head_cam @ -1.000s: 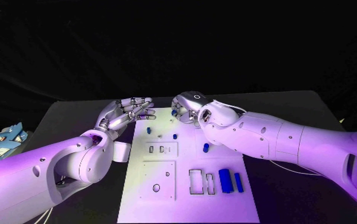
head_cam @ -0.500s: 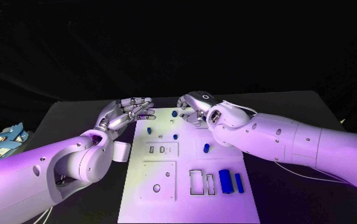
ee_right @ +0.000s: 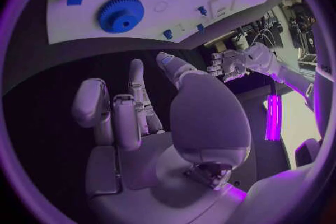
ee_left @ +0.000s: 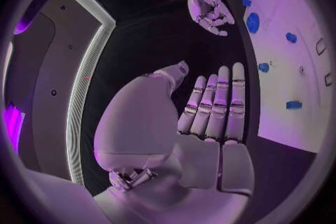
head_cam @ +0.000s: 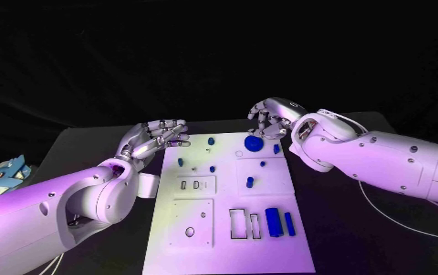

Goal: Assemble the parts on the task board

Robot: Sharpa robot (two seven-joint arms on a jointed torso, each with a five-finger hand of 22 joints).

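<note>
Right hand (head_cam: 270,118) open, empty

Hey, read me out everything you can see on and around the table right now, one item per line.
Task board: one, white, middle of the black table.
Gear: one, blue, far end of the board, below the right robot hand.
Long bars: two, blue, side by side near the board's near right edge.
Small parts: several, blue, scattered over the board's far half.
Rectangular cutouts: two, beside the long bars.
Table: one, black, under the board.
Pale object: one, light blue, at the table's left edge; too cut off to identify.
Left robot hand: silver, fingers apart, holding nothing, by the board's far left corner.
Right robot hand: silver, holding nothing, above the gear.
</note>
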